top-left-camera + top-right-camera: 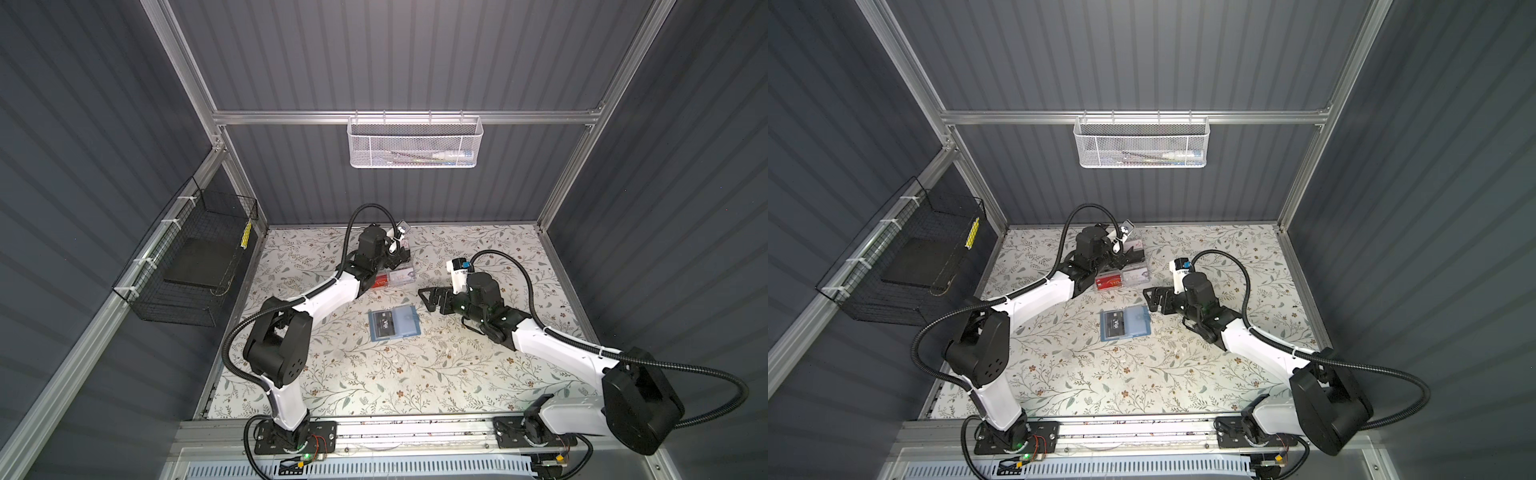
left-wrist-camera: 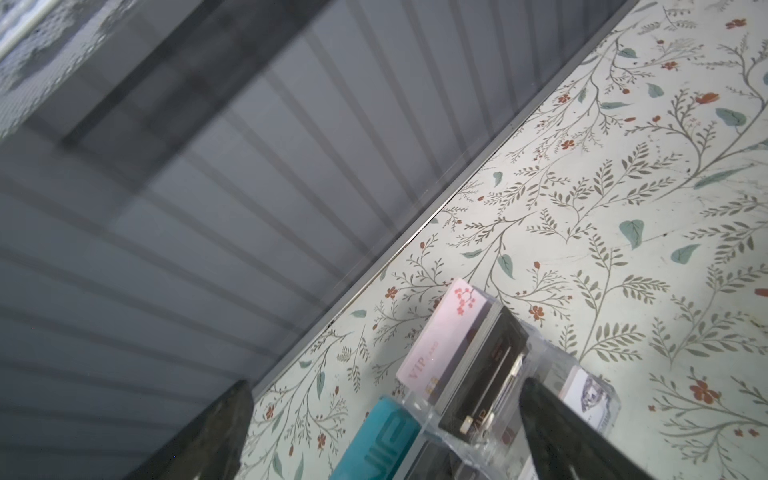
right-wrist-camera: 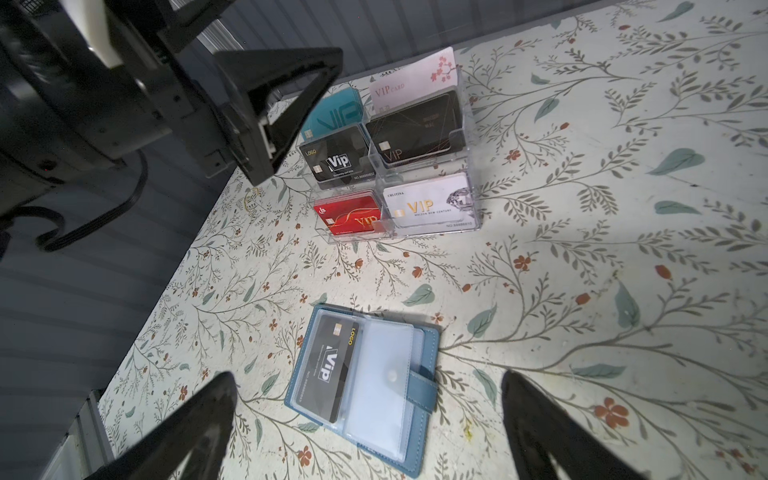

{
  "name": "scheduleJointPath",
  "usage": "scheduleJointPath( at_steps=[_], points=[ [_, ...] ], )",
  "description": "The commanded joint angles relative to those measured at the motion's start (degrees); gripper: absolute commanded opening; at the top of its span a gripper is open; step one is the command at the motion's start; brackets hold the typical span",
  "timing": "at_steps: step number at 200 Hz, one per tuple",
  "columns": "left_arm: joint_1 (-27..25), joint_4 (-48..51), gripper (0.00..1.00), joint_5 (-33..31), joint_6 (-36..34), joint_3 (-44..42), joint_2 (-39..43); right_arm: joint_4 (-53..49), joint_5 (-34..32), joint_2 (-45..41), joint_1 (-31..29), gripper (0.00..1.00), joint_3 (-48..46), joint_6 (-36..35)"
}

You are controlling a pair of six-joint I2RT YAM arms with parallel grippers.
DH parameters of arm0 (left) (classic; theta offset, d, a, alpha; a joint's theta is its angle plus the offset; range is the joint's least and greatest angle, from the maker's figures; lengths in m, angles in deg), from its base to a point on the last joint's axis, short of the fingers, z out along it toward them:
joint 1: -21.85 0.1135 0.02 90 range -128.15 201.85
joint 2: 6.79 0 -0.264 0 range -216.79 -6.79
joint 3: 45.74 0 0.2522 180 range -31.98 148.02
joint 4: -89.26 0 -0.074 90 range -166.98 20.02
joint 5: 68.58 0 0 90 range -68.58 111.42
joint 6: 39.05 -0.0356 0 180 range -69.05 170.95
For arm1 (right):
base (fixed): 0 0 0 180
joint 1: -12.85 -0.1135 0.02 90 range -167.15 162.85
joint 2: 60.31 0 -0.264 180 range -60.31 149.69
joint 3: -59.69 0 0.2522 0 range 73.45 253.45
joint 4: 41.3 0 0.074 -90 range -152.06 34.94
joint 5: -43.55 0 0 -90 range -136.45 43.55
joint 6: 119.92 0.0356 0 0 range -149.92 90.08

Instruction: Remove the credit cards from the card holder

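Slate-blue leather, the card holder (image 3: 365, 386) lies open and flat near the middle of the bench (image 1: 415, 374), with one black VIP card (image 3: 328, 370) tucked in its left sleeve and the sleeve beside it showing empty. Our right gripper (image 1: 428, 300) hovers just off the holder's far right corner, jaws spread wide and holding nothing. Our left gripper (image 2: 384, 386) hangs over the clear acrylic rack (image 3: 353, 236) toward the bench's far edge, fingers equally wide apart and empty. We judge the main risk to be the holder itself: it looks light and nothing pins it, so a pull on the card could drag or lift the whole wallet, or a pinch could catch the translucent sleeve along with the card. The snap tab (image 3: 422, 392) sticks out on the right side and could snag a finger. The left fingers sit close to the rack, so a careless sweep could tip it. Open bench runs toward the near edge and the right edge; the rack crowds the far side.
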Motion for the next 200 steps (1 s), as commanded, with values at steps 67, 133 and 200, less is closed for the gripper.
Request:
scheduleJointPath(
  at_steps=[67, 133, 200],
  points=[
    [3.9, 3.3, 1.0, 5.9, 22.6, -14.6, 15.8, 0.8, 4.9, 3.3, 0.2, 0.99, 0.8, 2.4],
    [3.9, 21.5, 1.0, -0.2, 47.3, -21.2, 21.0, -3.7, 5.3, 9.1, -1.2, 0.99, 4.6, 1.6],
    [3.8, 29.1, 1.0, -0.7, 60.5, -25.7, 26.2, -3.8, 9.4, 13.7, -2.2, 0.99, 6.7, 1.3]
  ],
)
